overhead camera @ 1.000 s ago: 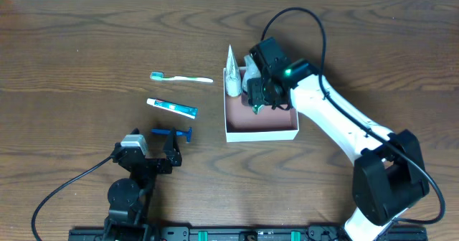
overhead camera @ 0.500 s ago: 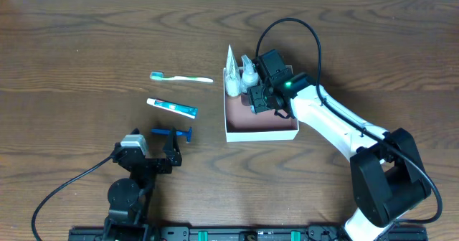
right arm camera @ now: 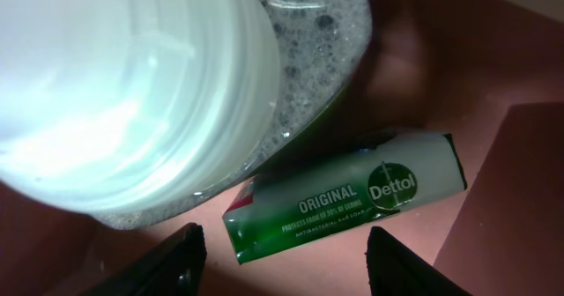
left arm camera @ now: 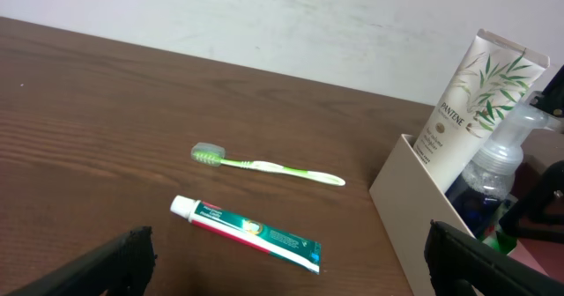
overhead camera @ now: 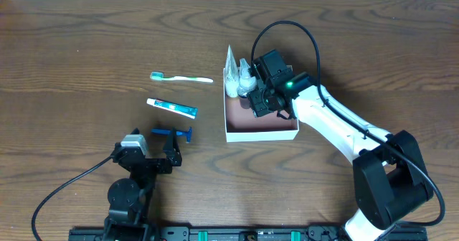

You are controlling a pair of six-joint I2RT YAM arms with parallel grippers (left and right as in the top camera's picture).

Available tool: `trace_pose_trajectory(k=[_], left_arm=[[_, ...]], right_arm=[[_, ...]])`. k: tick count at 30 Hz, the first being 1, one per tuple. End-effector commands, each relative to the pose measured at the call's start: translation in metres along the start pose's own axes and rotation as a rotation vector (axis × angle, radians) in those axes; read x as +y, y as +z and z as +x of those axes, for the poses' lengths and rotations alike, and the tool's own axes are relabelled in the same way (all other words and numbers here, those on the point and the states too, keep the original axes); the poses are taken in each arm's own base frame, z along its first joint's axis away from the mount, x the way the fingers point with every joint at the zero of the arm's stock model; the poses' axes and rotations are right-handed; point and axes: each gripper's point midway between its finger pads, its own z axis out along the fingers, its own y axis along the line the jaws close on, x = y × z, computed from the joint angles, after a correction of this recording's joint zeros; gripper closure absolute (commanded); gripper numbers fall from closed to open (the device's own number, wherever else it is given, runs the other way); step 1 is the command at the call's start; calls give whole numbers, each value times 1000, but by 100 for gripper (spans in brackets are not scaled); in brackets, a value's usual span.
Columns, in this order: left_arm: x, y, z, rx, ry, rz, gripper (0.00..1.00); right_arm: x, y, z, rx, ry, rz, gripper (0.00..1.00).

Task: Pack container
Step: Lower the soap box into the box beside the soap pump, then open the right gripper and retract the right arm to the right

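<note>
From overhead, I see the container [overhead camera: 259,123], a shallow square box with thin white walls and a dusty pink floor, sitting right of the table's middle. A white tube [overhead camera: 231,67] and a pump bottle [overhead camera: 247,81] stand in its far left corner, and the right gripper [overhead camera: 259,101] hangs inside it just beside the bottle, hiding part of the floor. Left of the box, well apart from it, lie a toothbrush [overhead camera: 183,77], a toothpaste tube [overhead camera: 172,107] and a blue razor [overhead camera: 172,133]; the left gripper [overhead camera: 169,153] sits near the razor. My left wrist camera adds what the top view cannot: the tube leans against the box wall, the bottle holds blue liquid, and my left fingers [left arm camera: 480,256] are spread wide with nothing between them. My right wrist camera is mostly filled by the foamy bottle, but beyond it a green soap packet [right arm camera: 352,199] lies flat on the pink floor; the right fingertips [right arm camera: 176,259] are parted, gripping nothing.
</note>
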Motion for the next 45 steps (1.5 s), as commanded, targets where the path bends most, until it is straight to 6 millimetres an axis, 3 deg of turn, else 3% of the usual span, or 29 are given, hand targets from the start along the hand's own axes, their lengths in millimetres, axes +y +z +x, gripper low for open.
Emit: trace_pose_trajectory(k=[1, 14, 19, 24, 31, 37, 41, 45], left_arm=[[9, 1, 16, 46, 15, -38, 2], [9, 1, 16, 46, 15, -38, 2], [9, 1, 16, 46, 15, -38, 2], [9, 1, 16, 46, 15, -38, 2], [9, 1, 16, 46, 15, -38, 2], [9, 1, 16, 46, 15, -38, 2], [9, 1, 16, 46, 15, -38, 2], [9, 1, 16, 46, 15, -38, 2]], right_arm=[[3, 13, 29, 98, -52, -16, 39], [-37, -8, -2, 35, 63, 3, 35], [-31, -17, -8, 18, 36, -63, 37], [-28, -53, -25, -68, 28, -71, 33], [-25, -138, -42, -207, 62, -76, 28], [-64, -196, -41, -315, 210, -18, 12], [-105, -213, -31, -338, 374, 27, 2], [-141, -216, -12, -310, 562, 64, 1]])
